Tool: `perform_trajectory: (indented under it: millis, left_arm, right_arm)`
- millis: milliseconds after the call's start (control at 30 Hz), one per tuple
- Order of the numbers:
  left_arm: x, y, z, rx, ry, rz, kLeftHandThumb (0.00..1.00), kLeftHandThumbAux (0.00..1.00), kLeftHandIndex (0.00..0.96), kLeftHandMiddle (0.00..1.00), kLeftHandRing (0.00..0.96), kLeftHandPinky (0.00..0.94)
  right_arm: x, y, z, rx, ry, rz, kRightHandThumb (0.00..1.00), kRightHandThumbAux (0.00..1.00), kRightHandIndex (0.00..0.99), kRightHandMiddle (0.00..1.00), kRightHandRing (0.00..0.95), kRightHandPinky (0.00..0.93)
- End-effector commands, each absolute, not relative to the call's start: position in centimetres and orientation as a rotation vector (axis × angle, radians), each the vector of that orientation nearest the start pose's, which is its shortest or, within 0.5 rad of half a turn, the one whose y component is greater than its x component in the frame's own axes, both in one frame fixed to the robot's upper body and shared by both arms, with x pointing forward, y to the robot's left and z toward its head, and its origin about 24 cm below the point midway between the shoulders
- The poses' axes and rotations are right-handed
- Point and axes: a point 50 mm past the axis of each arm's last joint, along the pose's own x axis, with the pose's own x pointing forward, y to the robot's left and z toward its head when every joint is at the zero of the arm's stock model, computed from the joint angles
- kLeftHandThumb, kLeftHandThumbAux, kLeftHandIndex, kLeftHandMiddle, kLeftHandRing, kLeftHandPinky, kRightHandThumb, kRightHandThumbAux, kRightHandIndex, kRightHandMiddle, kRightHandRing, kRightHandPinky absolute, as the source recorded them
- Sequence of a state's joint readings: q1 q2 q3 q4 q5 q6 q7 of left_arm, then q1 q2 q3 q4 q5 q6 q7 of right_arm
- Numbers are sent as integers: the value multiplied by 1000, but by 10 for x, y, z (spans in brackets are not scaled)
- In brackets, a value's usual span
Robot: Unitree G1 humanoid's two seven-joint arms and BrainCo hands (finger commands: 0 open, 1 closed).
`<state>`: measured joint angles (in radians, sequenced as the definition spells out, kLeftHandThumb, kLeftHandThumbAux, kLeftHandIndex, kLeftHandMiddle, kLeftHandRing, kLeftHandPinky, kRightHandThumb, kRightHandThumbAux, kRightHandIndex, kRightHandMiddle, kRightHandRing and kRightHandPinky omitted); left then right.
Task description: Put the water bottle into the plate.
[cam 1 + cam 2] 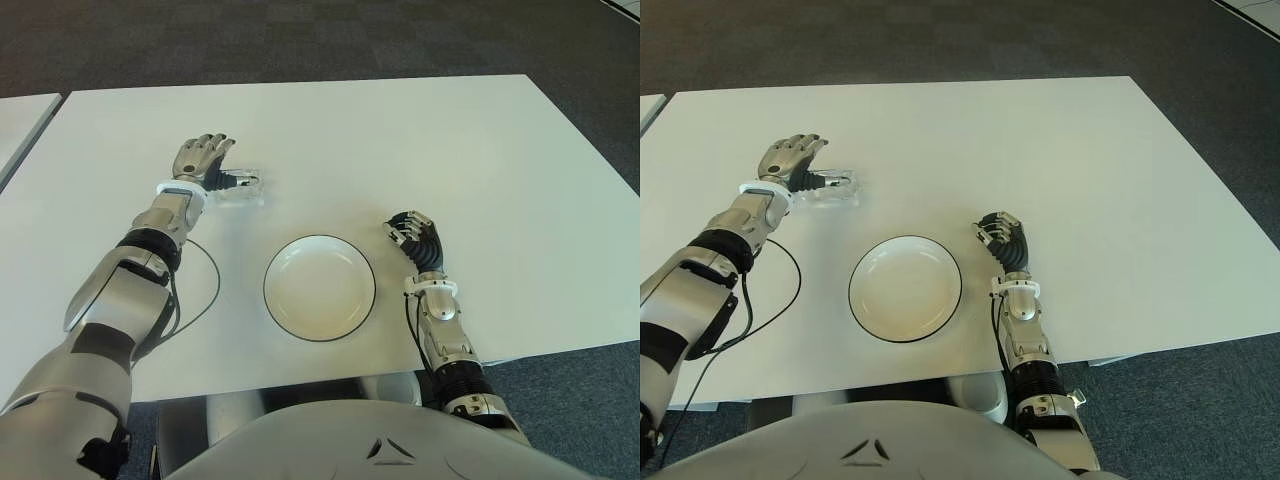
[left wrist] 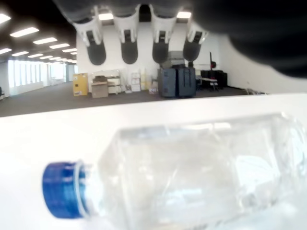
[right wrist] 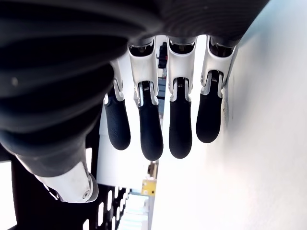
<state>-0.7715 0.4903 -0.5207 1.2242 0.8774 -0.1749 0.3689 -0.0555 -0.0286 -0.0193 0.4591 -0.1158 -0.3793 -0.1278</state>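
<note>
A clear water bottle [image 1: 238, 188] with a blue cap [image 2: 60, 189] lies on its side on the white table [image 1: 430, 140], to the left of and beyond the plate. My left hand [image 1: 212, 163] hovers over the bottle's left end, open. Its fingers [image 2: 129, 47] are stretched out above the bottle [image 2: 192, 172] and not closed round it. The white plate [image 1: 320, 287] with a dark rim sits near the table's front edge and holds nothing. My right hand [image 1: 414, 238] shows just right of the plate, its fingers [image 3: 179, 125] loosely bent and holding nothing.
A thin black cable [image 1: 207, 290] loops off my left forearm over the table left of the plate. A second white table [image 1: 18, 120] stands at the far left. Dark carpet lies beyond the far edge and to the right.
</note>
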Motion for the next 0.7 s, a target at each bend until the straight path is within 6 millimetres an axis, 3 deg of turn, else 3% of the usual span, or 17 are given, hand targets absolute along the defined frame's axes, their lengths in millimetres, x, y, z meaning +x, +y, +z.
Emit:
perform_trajectory:
  millis: [33, 333, 700]
  left_arm:
    - [353, 231, 27, 1748, 115, -262, 603, 204, 0, 0, 0, 0]
    - [345, 233, 10, 1917, 214, -446, 619, 232, 0, 0, 0, 0]
    - [339, 232, 0, 1972, 276, -548, 605, 247, 0, 0, 0, 0]
  right_arm:
    - [247, -159, -15, -134, 31, -97, 708, 733, 425, 477, 468, 474]
    - [247, -160, -15, -124, 30, -101, 707, 733, 425, 475, 469, 478]
    - [247, -161, -15, -120, 25, -98, 705, 733, 425, 477, 477, 486]
